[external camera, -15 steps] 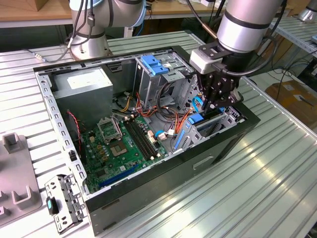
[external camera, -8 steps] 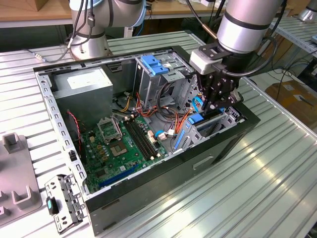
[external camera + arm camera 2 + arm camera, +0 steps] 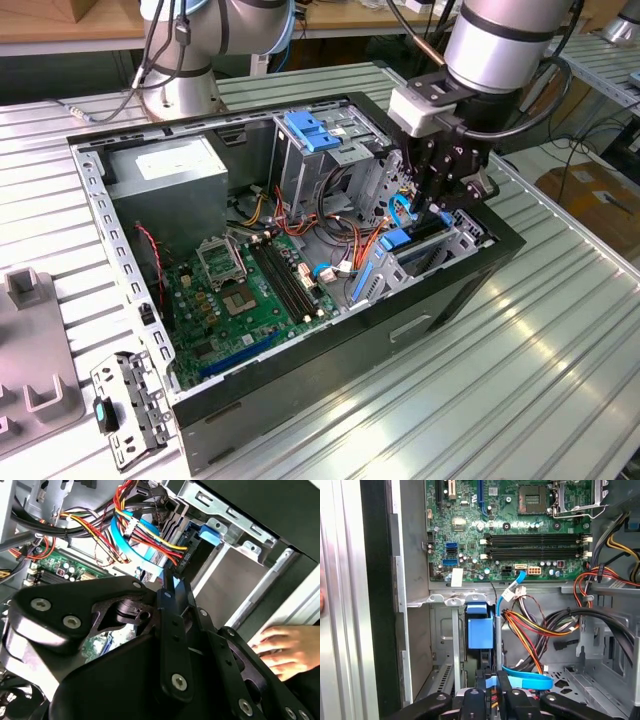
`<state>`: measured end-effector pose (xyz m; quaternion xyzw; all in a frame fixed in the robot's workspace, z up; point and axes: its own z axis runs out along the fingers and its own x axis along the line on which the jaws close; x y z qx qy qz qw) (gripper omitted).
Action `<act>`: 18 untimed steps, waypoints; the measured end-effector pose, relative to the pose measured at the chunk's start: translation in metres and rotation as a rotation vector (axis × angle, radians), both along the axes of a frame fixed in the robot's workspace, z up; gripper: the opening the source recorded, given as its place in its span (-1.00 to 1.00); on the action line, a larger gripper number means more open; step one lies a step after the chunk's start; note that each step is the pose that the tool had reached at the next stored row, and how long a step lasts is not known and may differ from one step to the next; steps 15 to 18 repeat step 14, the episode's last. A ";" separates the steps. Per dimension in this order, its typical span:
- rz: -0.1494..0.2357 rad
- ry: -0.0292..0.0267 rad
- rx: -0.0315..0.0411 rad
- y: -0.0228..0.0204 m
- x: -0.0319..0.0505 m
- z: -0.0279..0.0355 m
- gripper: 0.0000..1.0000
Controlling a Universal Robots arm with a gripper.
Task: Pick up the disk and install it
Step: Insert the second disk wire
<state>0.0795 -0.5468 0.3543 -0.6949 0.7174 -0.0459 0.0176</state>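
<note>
The gripper (image 3: pixel 437 205) hangs low inside the open computer case (image 3: pixel 300 395), just above what seems the disk (image 3: pixel 398 243), beside the green motherboard (image 3: pixel 250 295).

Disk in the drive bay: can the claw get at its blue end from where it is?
Probably yes. The claw hangs just above the disk, whose blue end faces it uncovered. A thin blue cable and coloured wires run close beside and might snag.

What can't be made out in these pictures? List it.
1. Bay, exterior view: its opening is partly covered by the gripper.
2. Disk, first wrist view: all but its blue end is hidden by the bay.
3. Hand, second wrist view: cut off by the picture's edge.
</note>
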 end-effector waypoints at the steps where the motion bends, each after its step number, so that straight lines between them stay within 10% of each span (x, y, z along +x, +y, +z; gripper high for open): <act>1: 0.000 0.0000 0.0000 0.0000 0.0000 0.0000 -0.53; 18: 0.000 0.0000 -0.0002 0.0002 -0.0001 0.0001 -0.79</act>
